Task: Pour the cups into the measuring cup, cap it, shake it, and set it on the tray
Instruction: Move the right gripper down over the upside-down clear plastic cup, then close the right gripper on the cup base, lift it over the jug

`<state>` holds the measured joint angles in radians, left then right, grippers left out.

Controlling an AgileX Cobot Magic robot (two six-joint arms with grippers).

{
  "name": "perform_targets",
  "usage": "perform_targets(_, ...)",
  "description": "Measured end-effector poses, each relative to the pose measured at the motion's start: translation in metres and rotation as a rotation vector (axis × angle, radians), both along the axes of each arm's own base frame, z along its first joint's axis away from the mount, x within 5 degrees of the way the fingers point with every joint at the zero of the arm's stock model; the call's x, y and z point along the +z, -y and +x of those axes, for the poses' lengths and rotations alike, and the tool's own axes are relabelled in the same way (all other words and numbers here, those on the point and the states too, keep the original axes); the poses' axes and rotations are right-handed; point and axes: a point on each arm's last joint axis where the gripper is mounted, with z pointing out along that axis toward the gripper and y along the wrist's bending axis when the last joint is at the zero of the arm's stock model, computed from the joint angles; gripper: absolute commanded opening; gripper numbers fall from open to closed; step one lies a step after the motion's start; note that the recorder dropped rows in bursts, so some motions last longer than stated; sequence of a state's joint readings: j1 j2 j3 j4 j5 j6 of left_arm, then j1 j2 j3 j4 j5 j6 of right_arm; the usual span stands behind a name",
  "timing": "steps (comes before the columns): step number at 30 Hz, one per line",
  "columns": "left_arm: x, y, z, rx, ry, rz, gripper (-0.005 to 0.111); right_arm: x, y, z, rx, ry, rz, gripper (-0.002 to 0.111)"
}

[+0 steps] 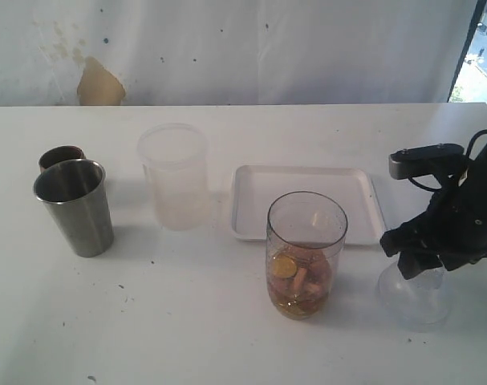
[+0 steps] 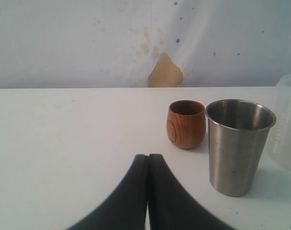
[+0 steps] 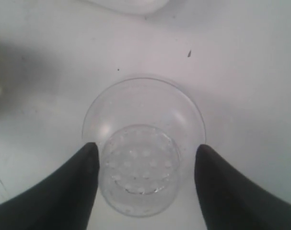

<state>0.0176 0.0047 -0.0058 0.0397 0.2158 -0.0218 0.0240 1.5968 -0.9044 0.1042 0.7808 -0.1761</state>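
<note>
This is looking like a makeshift test lab: a white table is standing against a stained white sheet.

Over at the left of the frame the steel tumbler stands upright, tapered and brushed. The shorter, rounded copper-brown cup stands just behind it, half hidden. Right of centre lies the shallow white tray, flat on the table. The clear measuring cup stands upright at lower centre before the tray's near rim, its mouth open, with golden and pinkish bits heaped in its bottom.
</note>
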Motion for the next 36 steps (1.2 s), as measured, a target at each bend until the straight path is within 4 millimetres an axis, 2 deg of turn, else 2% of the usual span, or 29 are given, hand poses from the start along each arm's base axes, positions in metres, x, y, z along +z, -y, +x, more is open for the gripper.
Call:
perform_targets(11, 0.000, 0.000, 0.000, 0.000, 0.000, 0.000, 0.000, -0.002, -0.001, -0.003, -0.009, -0.026, 0.016, 0.053)
perform_targets(16, 0.000, 0.000, 0.000, 0.000, 0.000, 0.000, 0.000, -0.002, -0.001, -0.003, -0.010, -0.031, 0.018, 0.029)
perform_targets(20, 0.000, 0.000, 0.000, 0.000, 0.000, 0.000, 0.000, -0.002, -0.001, -0.004, -0.007, -0.033, 0.015, 0.000)
perform_targets(25, 0.000, 0.000, 0.000, 0.000, 0.000, 0.000, 0.000, 0.004, -0.001, -0.004, 0.018, -0.075, -0.004, 0.000)
perform_targets(28, 0.000, 0.000, 0.000, 0.000, 0.000, 0.000, 0.000, 0.023, -0.002, -0.001, 0.027, -0.084, -0.002, 0.000)
perform_targets(33, 0.000, 0.000, 0.000, 0.000, 0.000, 0.000, 0.000, 0.076, -0.002, 0.007, 0.040, -0.062, 0.001, 0.000)
perform_targets(36, 0.000, 0.000, 0.000, 0.000, 0.000, 0.000, 0.000, 0.107, -0.002, 0.011, 0.022, 0.022, 0.002, 0.000)
